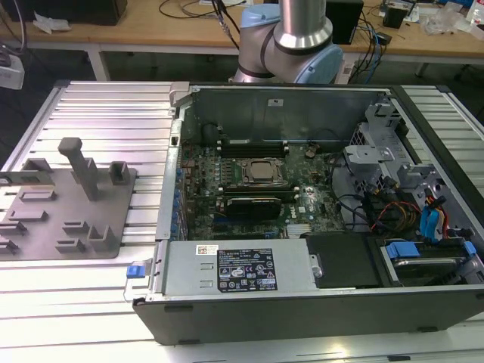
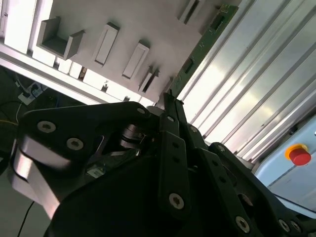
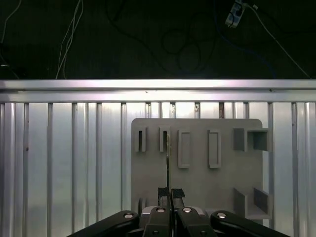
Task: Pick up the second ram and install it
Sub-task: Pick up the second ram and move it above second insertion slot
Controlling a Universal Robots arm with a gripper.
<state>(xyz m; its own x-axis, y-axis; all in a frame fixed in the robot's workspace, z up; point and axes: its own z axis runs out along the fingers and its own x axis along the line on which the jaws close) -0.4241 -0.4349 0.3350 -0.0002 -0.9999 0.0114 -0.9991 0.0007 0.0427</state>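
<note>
The end effector point(image 3: 169, 193) is clamped on the second ram point(image 2: 200, 47) — held edge-on. Beneath it sits the grey fixture point(image 3: 202, 182) on the ribbed table point(image 3: 74, 163).

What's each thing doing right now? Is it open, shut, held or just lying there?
Long thin green circuit-board ram stick: gripped at one end, held up in the air.
Black end effector: shut on the ram stick.
Grey blocky plastic fixture: lying flat on the ribbed metal table.
Dark metal computer case: open, cover off, green motherboard showing.
</note>
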